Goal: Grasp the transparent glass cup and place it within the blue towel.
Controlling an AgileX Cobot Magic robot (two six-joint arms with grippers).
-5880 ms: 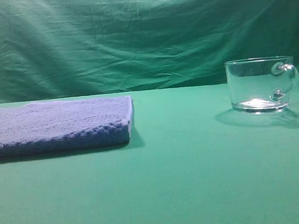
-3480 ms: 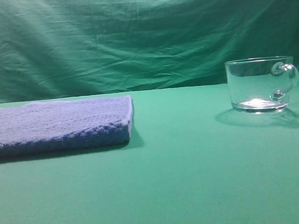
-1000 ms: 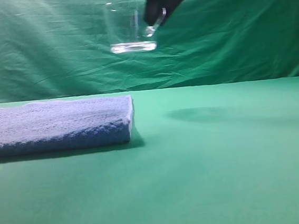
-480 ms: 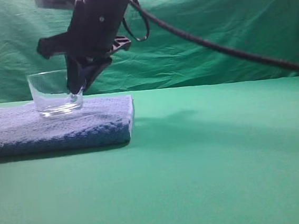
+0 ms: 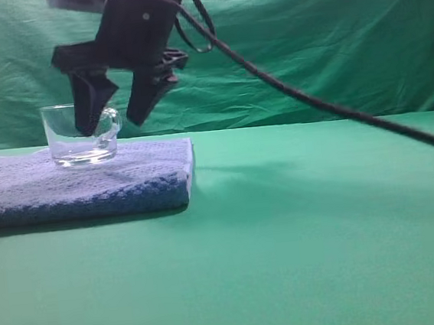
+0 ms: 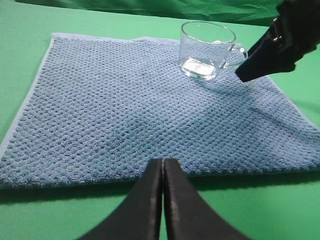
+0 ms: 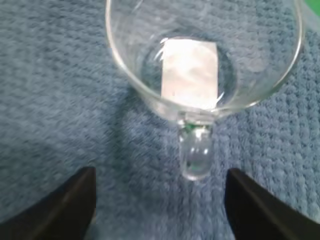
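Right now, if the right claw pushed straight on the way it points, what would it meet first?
Probably the glass cup's handle, which lies between the open fingers of the right claw; the blue towel lies underneath it. Depth is unclear.

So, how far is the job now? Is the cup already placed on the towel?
Done: the glass cup stands upright on the blue towel, near one edge. In hand: nothing; the right gripper is open, its fingers on either side of the handle, not clamping it. The left gripper is shut and idle. Left: only pulling the right arm away.
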